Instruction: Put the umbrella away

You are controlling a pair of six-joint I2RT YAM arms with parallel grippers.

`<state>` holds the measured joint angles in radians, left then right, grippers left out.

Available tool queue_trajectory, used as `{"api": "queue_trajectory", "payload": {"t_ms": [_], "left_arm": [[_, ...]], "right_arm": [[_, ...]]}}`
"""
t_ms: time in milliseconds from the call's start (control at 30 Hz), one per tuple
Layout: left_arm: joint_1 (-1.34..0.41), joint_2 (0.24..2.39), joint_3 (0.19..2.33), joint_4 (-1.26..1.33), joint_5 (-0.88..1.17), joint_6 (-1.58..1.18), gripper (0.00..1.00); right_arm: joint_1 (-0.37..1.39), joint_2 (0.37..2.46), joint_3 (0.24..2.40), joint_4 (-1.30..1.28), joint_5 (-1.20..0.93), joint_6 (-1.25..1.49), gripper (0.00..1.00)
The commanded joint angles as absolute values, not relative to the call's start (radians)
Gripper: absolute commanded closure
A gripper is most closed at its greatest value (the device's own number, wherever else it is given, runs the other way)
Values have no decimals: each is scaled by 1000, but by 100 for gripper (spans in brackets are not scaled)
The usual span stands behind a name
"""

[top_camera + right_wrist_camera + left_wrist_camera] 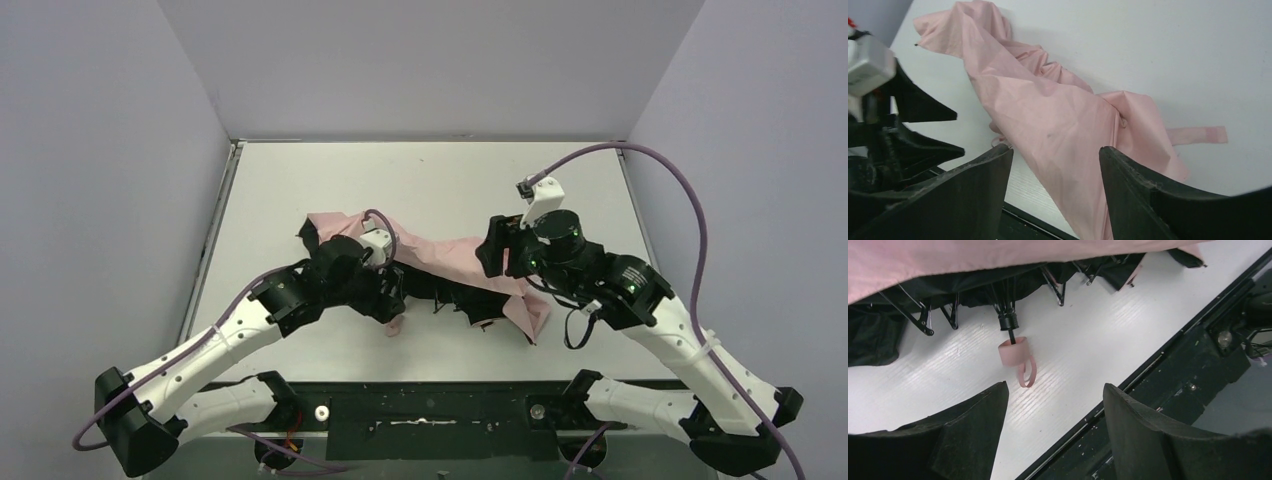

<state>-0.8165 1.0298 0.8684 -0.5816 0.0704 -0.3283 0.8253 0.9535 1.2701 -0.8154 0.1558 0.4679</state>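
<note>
The umbrella lies collapsed across the middle of the table, pale pink outside with black lining and thin ribs showing at its near side. Its pink handle and strap loop rest on the table just beyond my left gripper, which is open with nothing between its fingers. My right gripper is open over the right part of the pink canopy, with nothing in the gap between its fingers. In the top view the left gripper and right gripper stand at either end of the canopy.
The black base rail runs along the table's near edge, close to the left gripper. A pink closure tab lies flat on the table beside the canopy. Grey walls enclose the table on three sides.
</note>
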Motion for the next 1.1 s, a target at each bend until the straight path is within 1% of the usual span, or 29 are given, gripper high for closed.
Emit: {"api": "queue_trajectory", "payload": {"t_ms": [0,100,267,333,467,600,667,767,833,933,1067], "left_arm": [[-819,996,967,-641,148,-277,34],[-818,988,994,-681,176,-265,35],[-818,938,1060,-709,241,-258,37],[-814,925,1107,-714,238,-252,39],[-785,947,1183,-720,188,-220,50],[-658,1021,1260,-706,169,-201,55],[-557,1075,1294,-686,169,-209,54],[-432,1181,1355,-667,174,-190,47],[-410,1268,1407,-679,131,-150,43],[-400,1398,1484,-702,34,-94,41],[-362,1497,1513,-713,60,-92,38]], "right_arm": [[817,1039,1308,-907,262,521,36],[796,1084,1293,-898,259,545,39],[744,1177,1205,-788,165,568,43],[717,1210,1147,-694,132,577,46],[650,1278,1023,-428,106,614,49],[592,1388,949,-233,61,645,51],[575,1451,936,-174,27,653,51],[564,1542,931,-115,-16,661,52],[559,1590,930,-76,-52,667,51],[557,1637,931,-45,-78,676,51],[557,1653,917,-26,-90,685,51]]}}
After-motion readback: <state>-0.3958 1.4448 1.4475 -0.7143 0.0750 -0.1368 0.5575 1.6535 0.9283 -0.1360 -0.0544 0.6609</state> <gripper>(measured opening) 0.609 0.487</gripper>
